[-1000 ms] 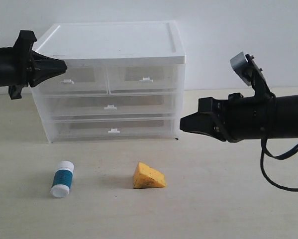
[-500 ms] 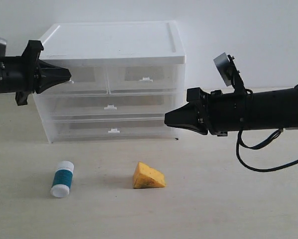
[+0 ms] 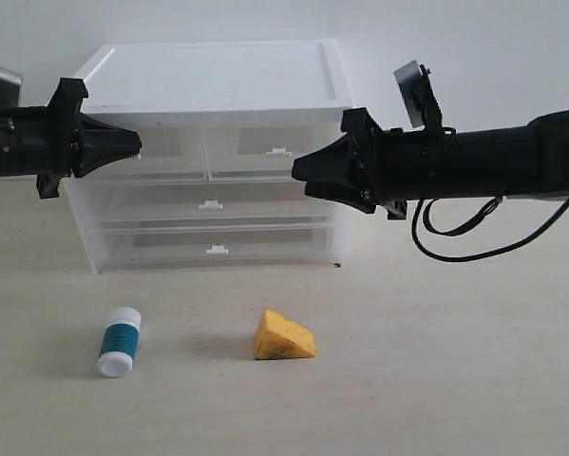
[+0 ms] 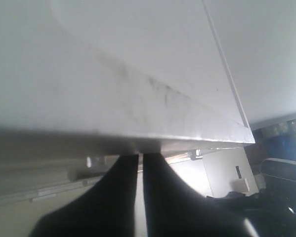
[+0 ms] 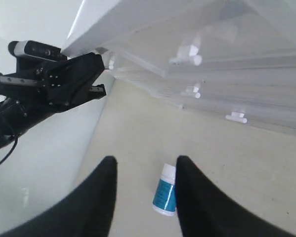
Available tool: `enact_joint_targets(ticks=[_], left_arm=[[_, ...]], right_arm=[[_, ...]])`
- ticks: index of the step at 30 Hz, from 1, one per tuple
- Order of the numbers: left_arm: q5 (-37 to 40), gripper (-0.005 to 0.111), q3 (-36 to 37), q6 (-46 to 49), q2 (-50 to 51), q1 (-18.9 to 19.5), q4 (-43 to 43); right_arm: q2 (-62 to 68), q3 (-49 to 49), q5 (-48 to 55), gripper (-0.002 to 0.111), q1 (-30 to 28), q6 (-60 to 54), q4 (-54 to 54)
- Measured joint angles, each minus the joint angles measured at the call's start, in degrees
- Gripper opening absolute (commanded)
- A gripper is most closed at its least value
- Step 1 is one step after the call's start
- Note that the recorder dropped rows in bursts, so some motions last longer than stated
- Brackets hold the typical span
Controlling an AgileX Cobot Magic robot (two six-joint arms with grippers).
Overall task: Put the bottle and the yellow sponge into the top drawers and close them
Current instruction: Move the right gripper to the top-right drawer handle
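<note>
The bottle (image 3: pixel 120 341) lies on its side on the table at the front left, and the right wrist view shows the bottle (image 5: pixel 165 196) far below its fingers. The yellow sponge (image 3: pixel 283 336) sits to its right. Both top drawers, left (image 3: pixel 170 157) and right (image 3: pixel 251 142), are pushed in. My left gripper (image 3: pixel 137 144) is shut, its tip at the left drawer's front where the handle sits; contact cannot be judged. In the left wrist view the left gripper (image 4: pixel 140 157) points under the cabinet lid (image 4: pixel 138 74). My right gripper (image 3: pixel 295 171) is open and empty, just right of the right drawer's handle (image 3: pixel 279 151); in its own view the right gripper (image 5: pixel 145 160) shows a clear gap.
The white cabinet (image 3: pixel 218 76) stands at the back against the wall, with two full-width drawers (image 3: pixel 211 204) below the top pair. A black cable (image 3: pixel 455 252) hangs under the right arm. The left arm (image 5: pixel 49 84) shows in the right wrist view.
The right arm has swung left and upward, from beside the cabinet to the right top drawer's front, and its jaws have opened. The left gripper has crept slightly right.
</note>
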Motion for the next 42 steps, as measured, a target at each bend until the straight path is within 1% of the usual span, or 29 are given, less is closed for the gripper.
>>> enact_joint_targets(ticks=[4,7,16,26,35,42], left_arm=[[0.12,0.004,0.00,0.00,0.00,0.04,0.00],[0.12,0.004,0.00,0.00,0.00,0.04,0.00],[0.21,0.004,0.00,0.00,0.00,0.04,0.00],[0.21,0.004,0.00,0.82,0.00,0.04,0.00],[0.21,0.004,0.00,0.93,0.00,0.04,0.00],[0.21,0.004,0.00,1.03,0.00,0.04,0.00]], right_arm=[[5.25,-3.37,0.72,0.043,0.00,4.90,0.00],[9.62,-7.08,4.57,0.043,0.00,6.79,0.00],[11.20,-12.81,6.08,0.043,0.00,9.13,-0.02],[11.20,-14.34,1.63,0.043,0.00,9.36,-0.02],[11.35,-15.82,0.33,0.043,0.00,9.25,-0.02],[11.34,-18.15,-2.14,0.043,2.41,9.37,-0.25]])
